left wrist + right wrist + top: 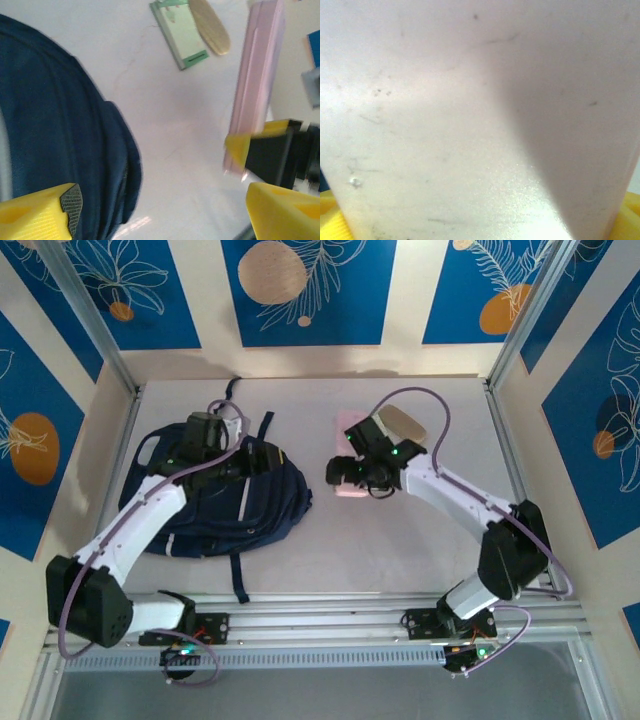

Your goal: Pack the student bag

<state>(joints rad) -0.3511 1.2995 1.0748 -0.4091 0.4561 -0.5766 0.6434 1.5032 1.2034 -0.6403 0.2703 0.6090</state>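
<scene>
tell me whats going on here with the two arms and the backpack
The student bag lies flat on the left side of the table. The left claw hovers open by the bag's edge, holding nothing. The right claw is clamped on a flat pink case to the bag's right, and the case is held off the table with its broad face up. A green notebook and a tan oval piece lie on the table nearby, not yet packed.

Top cam: high at near side, looks down on whole table (400, 540). L wrist cam: low by student bag (45, 125), faces right. R wrist cam: v. close on pink box (480, 120), shared w/ both others.
</scene>
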